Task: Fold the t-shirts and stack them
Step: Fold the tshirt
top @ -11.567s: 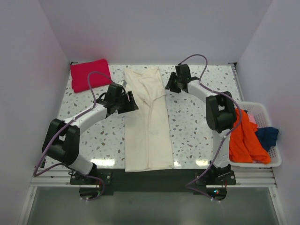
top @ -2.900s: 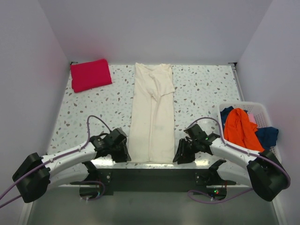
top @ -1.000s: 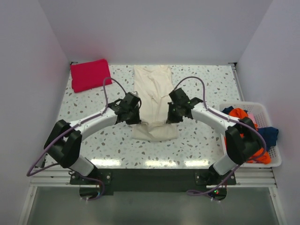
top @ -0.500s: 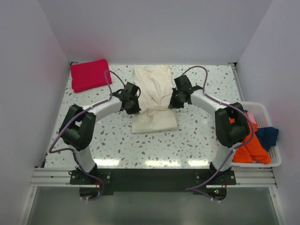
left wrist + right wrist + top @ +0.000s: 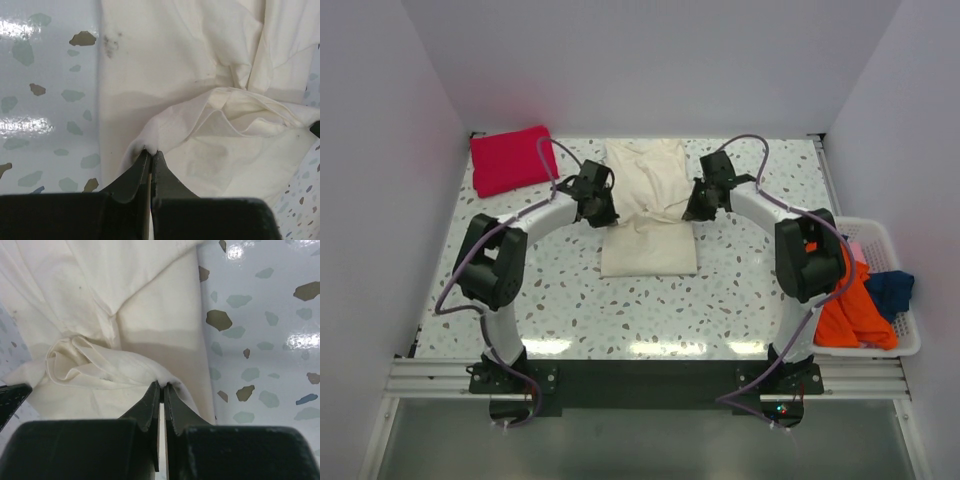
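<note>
Mid-fold: cream t-shirt (image 5: 648, 245) lies mid-desk (image 5: 760, 255), toward 12 o'clock. Left tool (image 5: 150, 153) and right tool (image 5: 162, 386) each pinch a hem corner (9 and 3 o'clock edges). Next, likely: lay hem at mid-shirt, release.
</note>
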